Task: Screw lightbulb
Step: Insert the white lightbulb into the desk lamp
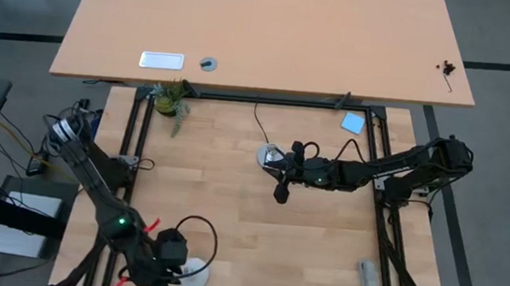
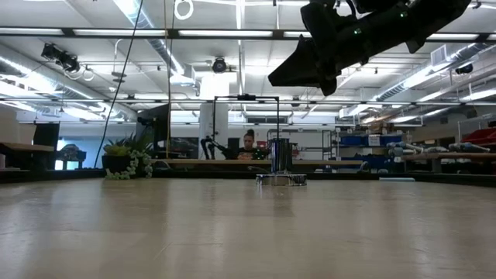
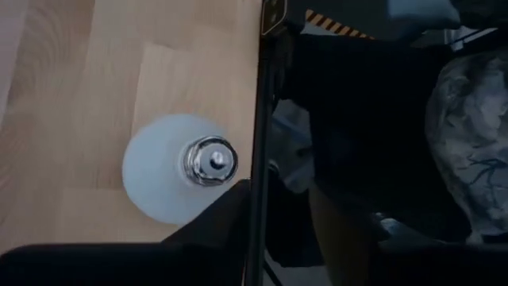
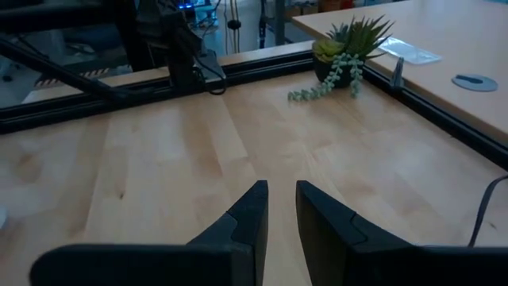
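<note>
The lightbulb (image 3: 159,171) sits on the wooden table top close to the near edge, also seen in the high view (image 1: 194,270). Its white globe is on the wood and its silvery screw base (image 3: 210,159) faces my left wrist camera. My left gripper (image 1: 172,251) hovers just beside it at the table's near left. The round silver socket (image 1: 268,156) with its black cord stands mid-table and shows in the low view (image 2: 280,178). My right gripper (image 4: 282,208) hangs over it, narrowly open, with nothing between its fingers.
A small potted plant (image 1: 173,99) stands at the far left of the work surface, and a blue square (image 1: 353,123) lies at the far right. A black frame rail (image 3: 258,159) runs right beside the bulb. Bare wood lies between the two arms.
</note>
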Robot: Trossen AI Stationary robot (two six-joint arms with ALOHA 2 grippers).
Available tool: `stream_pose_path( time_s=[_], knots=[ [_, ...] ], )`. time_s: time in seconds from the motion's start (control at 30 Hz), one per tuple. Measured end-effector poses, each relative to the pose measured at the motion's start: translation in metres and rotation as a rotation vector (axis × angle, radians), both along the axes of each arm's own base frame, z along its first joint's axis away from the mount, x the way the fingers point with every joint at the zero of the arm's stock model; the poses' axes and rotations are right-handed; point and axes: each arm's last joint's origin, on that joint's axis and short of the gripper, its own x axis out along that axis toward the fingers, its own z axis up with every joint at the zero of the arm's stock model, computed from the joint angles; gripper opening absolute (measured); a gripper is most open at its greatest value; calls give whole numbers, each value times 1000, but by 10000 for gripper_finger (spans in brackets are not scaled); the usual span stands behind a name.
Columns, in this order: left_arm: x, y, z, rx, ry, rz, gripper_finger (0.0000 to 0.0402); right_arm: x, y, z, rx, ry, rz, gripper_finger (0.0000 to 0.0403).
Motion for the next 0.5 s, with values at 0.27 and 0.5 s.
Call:
stream_pose_path(
  time_s=[0.27,0.5],
  knots=[
    [5,0,-8,44,0,28,224,0,0,0,-1,0,2,76],
    [5,4,-10,98,3,56,266,0,1,0,-1,0,3,76]
  ],
)
